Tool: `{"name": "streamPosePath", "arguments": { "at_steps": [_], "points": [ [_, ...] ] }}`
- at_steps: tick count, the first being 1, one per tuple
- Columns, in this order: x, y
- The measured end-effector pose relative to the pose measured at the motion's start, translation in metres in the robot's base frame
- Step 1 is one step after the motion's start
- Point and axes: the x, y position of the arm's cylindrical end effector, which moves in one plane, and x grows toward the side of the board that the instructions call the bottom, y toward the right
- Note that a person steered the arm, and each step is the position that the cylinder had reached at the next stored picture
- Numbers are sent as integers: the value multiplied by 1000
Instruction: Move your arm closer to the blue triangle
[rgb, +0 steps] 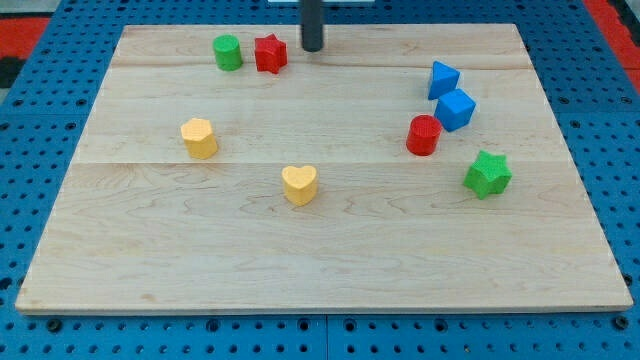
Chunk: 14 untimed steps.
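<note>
1. Camera view: my tip (313, 47) rests near the view's top edge of the tabletop (150, 250), just right of the red star (270, 53); this tool is a bare rod and holds nothing.
2. The blue triangle (443, 79) lies to the view's right and slightly lower, well apart, touching the blue cube (456, 109).
3. The wood between them is bare, so a straight rightward slide looks unobstructed; the green cylinder (228, 52) sits away on the other side.

Bright, even light; soft shadows.
</note>
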Motion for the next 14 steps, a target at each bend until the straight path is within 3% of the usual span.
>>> {"name": "streamPosePath", "arguments": {
  "at_steps": [2, 6, 8, 10, 14],
  "points": [
    [32, 58],
    [27, 172],
    [67, 219],
    [128, 220],
    [123, 203]
  ]
}}
